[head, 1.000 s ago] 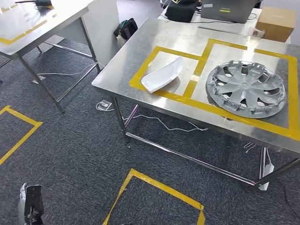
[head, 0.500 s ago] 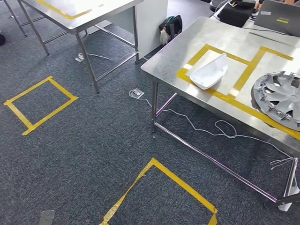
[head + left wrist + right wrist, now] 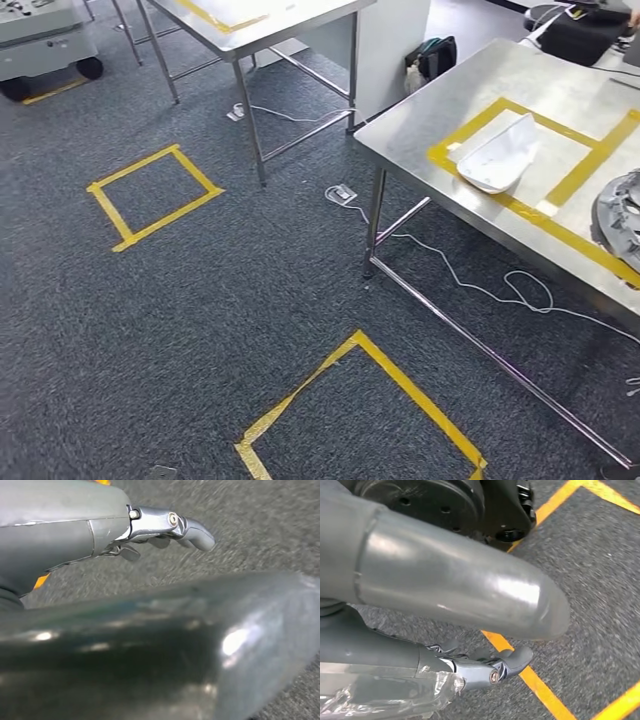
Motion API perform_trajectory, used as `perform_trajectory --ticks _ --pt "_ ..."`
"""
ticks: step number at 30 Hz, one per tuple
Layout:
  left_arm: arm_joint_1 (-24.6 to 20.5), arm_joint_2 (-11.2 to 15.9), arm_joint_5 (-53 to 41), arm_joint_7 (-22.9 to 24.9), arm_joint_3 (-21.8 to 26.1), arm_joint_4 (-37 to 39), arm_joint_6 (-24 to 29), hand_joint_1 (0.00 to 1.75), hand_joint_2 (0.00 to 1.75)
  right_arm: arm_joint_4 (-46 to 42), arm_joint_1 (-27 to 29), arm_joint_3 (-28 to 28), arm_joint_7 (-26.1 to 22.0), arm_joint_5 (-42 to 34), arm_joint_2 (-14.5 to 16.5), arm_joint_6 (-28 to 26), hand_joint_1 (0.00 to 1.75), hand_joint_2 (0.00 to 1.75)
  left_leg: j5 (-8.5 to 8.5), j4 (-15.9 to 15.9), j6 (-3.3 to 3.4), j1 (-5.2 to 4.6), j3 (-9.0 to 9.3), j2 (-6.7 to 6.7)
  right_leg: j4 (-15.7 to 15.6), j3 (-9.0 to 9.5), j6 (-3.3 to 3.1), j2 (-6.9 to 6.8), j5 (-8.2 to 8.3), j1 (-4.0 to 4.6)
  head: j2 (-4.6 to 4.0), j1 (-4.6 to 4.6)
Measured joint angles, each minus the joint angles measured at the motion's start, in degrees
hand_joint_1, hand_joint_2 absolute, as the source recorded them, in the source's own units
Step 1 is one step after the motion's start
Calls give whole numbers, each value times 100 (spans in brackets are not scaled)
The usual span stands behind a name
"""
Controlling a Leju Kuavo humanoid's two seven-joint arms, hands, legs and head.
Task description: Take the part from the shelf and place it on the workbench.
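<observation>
Hands: the left hand and the right hand were seen in the wrist views hanging over the floor, fingers stretched out, thumbs well apart, nothing held in either; no part was being carried.
Carpet: dark grey, spread across most of the head view.
Workbench: a steel table at the right of the frame, judged to be the place meant for delivery.
Second table: steel, cut off at the upper edge, well apart from the workbench.
Floor squares: one yellow taped square was laid at the left centre and another at the lower centre just before the workbench, probably as standing marks.
Wheeled unit: grey, in the upper left corner; whether it was the shelf could not be told.
Wheel cover: silver, cut by the right edge, lying flat on the workbench inside a taped frame.
White part: a curved shell resting on the workbench inside the yellow frame, which was evidently taped to mark its spot; it was taken as a part already delivered, though that is a judgement.
Bag: dark, on the floor beyond the workbench.
Cable: white, trailing under the workbench.
Socket: small, on the carpet near the table leg.
</observation>
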Motion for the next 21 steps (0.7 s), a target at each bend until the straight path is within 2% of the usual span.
perform_trajectory --ticks 1,2,3,4,5,6,7,9,10,11,12,13,14,15,16,17,18,19,20,21 --pt "8 -20 8 -35 -4 5 -23 0 0 -9 1 -1 -30 1 -4 -21 0 0 -16 126 -25 27 4 25 2 -21 11 -88 10 -3 0 -1" --pt "21 -37 7 -89 -6 9 -15 0 0 -22 -5 -2 -77 -12 -7 -33 0 0 78 7 -48 55 133 53 4 -34 25 -168 19 -7 0 -1" --pt "32 -50 0 -157 -9 10 28 0 0 -38 -13 -6 -135 -41 -8 -29 0 0 228 -306 -67 78 362 110 8 -33 43 -243 22 -12 0 -1" --pt "35 -71 -6 -239 -14 11 86 0 0 -64 -22 -16 -206 -89 -9 -6 0 0 372 -723 -83 92 655 250 15 -21 69 -315 19 -9 0 -3" --pt "31 -91 -8 -330 -17 11 139 0 0 -97 -29 -37 -289 -148 -8 40 0 0 486 -1101 -72 90 904 372 33 -22 100 -384 10 -3 0 -2" --pt "25 -110 6 -423 -20 11 165 0 0 -135 -38 -63 -373 -207 -7 103 0 0 542 -1355 -44 81 1060 466 51 -14 137 -446 2 7 0 7" --pt "19 -127 23 -509 -19 11 170 0 0 -179 -51 -97 -458 -259 -3 176 0 0 548 -1483 3 65 1127 513 70 -4 173 -502 -3 17 0 7" --pt "21 -142 66 -630 -4 13 160 0 0 -262 -97 -161 -609 -318 11 319 0 0 543 -1514 119 47 1081 401 83 16 242 -599 -9 13 0 9" --pt "24 -146 85 -672 7 15 148 0 0 -301 -122 -184 -671 -325 18 374 0 0 548 -1529 169 50 1066 345 124 1 279 -527 -52 -1 0 13" --pt "26 -149 104 -703 19 16 130 0 0 -335 -141 -201 -720 -321 23 413 0 0 564 -1541 213 57 1052 285 253 -61 311 -385 -147 -18 1 32" --pt "22 -152 130 -736 30 17 100 0 0 -360 -149 -215 -754 -310 24 436 0 0 584 -1552 252 63 1043 223 511 -183 335 -202 -301 -32 1 51" --pt "17 -156 164 -776 45 17 53 0 0 -375 -150 -229 -778 -298 24 446 0 0 598 -1552 280 61 1022 155 899 -366 351 -1 -491 -43 1 79" --pt "10 -160 205 -827 63 17 7 0 0 -381 -145 -244 -795 -285 24 448 0 0 612 -1550 303 53 1002 80 1333 -574 355 101 -666 -47 1 95" --pt "9 -166 245 -896 87 17 -25 0 0 -382 -139 -261 -813 -270 24 443 0 0 625 -1549 315 44 986 -1 1690 -762 355 146 -770 -46 0 107" --pt "13 -169 279 -963 116 17 -36 0 0 -382 -135 -276 -831 -255 24 433 0 0 635 -1548 318 36 976 -87 1864 -870 349 163 -764 -46 0 114" --pt "18 -171 306 -1012 146 17 -24 0 0 -382 -135 -289 -845 -238 24 418 0 0 646 -1546 313 31 973 -175 1789 -862 339 178 -638 -46 0 120" --pt "21 -172 335 -1042 179 17 -9 0 0 -382 -137 -302 -856 -222 24 403 0 0 655 -1545 302 29 975 -263 1495 -748 327 214 -425 -50 0 121" --pt "21 -174 367 -1050 214 16 -7 0 0 -382 -139 -314 -861 -210 24 391 0 0 665 -1544 287 29 976 -346 1070 -565 317 318 -194 -63 0 121" --pt "15 -175 402 -1052 250 16 -17 0 0 -381 -141 -325 -864 -199 24 382 0 0 673 -1533 268 20 966 -420 660 -390 310 470 -37 -84 0 122" --pt "7 -177 435 -1053 283 15 -37 0 0 -380 -145 -333 -866 -190 24 379 0 0 686 -1523 243 16 945 -488 374 -269 304 598 48 -102 0 117"
